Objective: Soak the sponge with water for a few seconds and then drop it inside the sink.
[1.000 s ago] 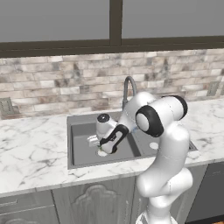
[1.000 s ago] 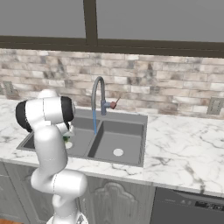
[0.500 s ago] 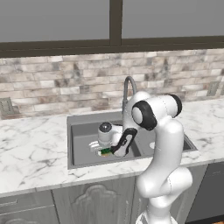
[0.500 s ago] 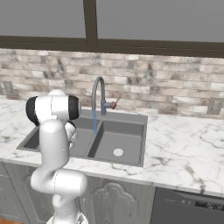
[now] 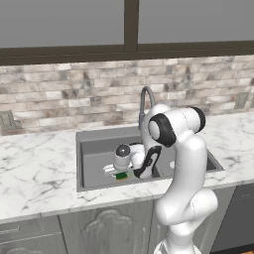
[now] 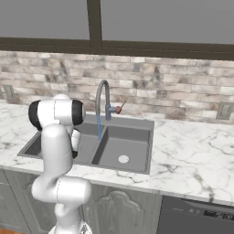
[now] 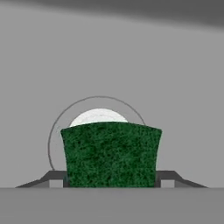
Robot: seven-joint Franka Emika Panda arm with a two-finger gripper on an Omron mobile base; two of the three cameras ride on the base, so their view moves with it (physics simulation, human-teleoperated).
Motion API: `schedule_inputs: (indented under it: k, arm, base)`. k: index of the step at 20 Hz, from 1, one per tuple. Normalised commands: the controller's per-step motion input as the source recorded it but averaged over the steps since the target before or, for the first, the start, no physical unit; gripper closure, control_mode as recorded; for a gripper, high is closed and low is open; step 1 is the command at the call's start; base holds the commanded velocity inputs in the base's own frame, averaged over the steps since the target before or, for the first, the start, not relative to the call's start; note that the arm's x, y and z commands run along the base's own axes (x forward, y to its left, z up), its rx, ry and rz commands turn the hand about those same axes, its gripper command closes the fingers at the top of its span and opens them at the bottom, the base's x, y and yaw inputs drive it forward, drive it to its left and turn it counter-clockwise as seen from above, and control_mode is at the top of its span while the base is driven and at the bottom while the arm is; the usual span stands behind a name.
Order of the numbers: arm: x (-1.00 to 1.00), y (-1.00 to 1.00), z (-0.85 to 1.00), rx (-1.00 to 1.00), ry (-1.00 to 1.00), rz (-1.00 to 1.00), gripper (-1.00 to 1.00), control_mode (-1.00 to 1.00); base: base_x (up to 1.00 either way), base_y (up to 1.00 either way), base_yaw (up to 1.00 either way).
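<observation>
Arm has dropped into left basin — gripper [image 7: 112,183] pinches sponge [image 7: 111,154] over drain [image 7: 98,117]. Risk: fingers stick, sponge misses sink [image 5: 94,149] floor cleanly.

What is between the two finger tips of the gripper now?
The sponge sits between the gripper finger tips in the hand view, above the sink drain.

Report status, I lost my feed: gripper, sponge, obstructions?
Gripper low inside sink. Sponge between its fingertips, above the drain. Nothing in the way.
</observation>
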Motion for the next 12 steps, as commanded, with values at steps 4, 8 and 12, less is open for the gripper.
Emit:
schedule_inputs:
  k: [4,8,12]
  arm:
    - [0.00,-0.07,0.12,-0.01,0.00,0.00,-1.00,-1.00]
    - [0.01,0.00,0.59,-0.01,0.00,0.00,-1.00,-1.00]
    - [0.00,0.01,0.99,0.00,0.00,0.00,-1.00,-1.00]
  base:
    - [0.00,0.00,0.00]
    - [0.00,0.00,0.00]
    - [0.00,0.00,0.00]
